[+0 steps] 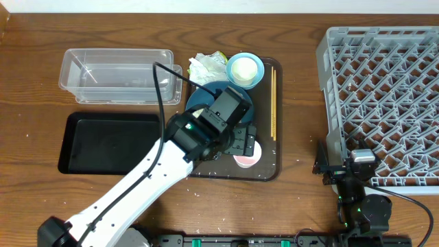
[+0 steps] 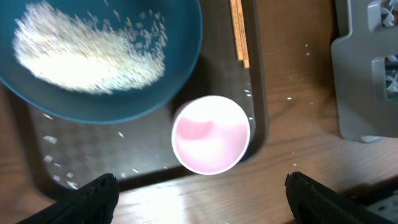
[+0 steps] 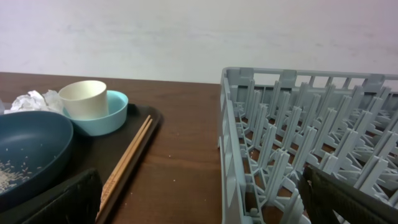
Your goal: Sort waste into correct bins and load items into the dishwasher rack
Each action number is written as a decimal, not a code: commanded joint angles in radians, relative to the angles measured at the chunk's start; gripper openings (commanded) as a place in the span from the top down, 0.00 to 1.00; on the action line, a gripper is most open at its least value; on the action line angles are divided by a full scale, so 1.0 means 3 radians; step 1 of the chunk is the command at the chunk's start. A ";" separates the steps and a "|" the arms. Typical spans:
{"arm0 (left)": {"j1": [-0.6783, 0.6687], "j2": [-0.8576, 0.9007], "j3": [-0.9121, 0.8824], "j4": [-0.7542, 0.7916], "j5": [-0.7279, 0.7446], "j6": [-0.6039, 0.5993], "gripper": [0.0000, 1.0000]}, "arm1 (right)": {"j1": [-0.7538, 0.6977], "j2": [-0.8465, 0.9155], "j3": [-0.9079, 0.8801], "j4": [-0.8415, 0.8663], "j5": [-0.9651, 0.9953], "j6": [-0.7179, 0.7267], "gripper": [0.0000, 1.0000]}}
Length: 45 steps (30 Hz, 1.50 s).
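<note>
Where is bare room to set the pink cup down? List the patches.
Bare wood table between the brown serving tray and the dishwasher rack; the black tray floor too. The serving tray is crowded: dark-blue bowl, pink cup, chopsticks.

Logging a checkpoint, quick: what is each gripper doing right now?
Left gripper: open, holding nothing, above the pink cup.
Right gripper: open, holding nothing, near the dishwasher rack.
</note>
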 commanded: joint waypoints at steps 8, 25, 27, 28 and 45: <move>-0.0009 0.0080 0.0011 0.0003 0.0088 -0.0287 0.19 | 0.0031 -0.0017 -0.0005 -0.0013 -0.0015 -0.0036 0.01; -0.0214 0.0712 -0.0095 -0.0048 -0.0328 -0.0518 0.30 | 0.0031 -0.0017 -0.0005 -0.0011 -0.0015 -0.0036 0.01; -0.0215 0.0760 -0.0094 -0.0050 -0.0416 -0.0600 0.31 | 0.0031 -0.0017 -0.0005 -0.0013 -0.0015 -0.0036 0.01; -0.0215 0.0778 -0.0094 -0.0048 -0.0454 -0.0600 0.31 | 0.0031 -0.0017 -0.0005 -0.0013 -0.0015 -0.0036 0.01; -0.0214 0.0839 -0.0094 -0.0050 -0.0477 -0.0599 0.30 | 0.0031 -0.0017 -0.0005 -0.0011 -0.0015 -0.0036 0.01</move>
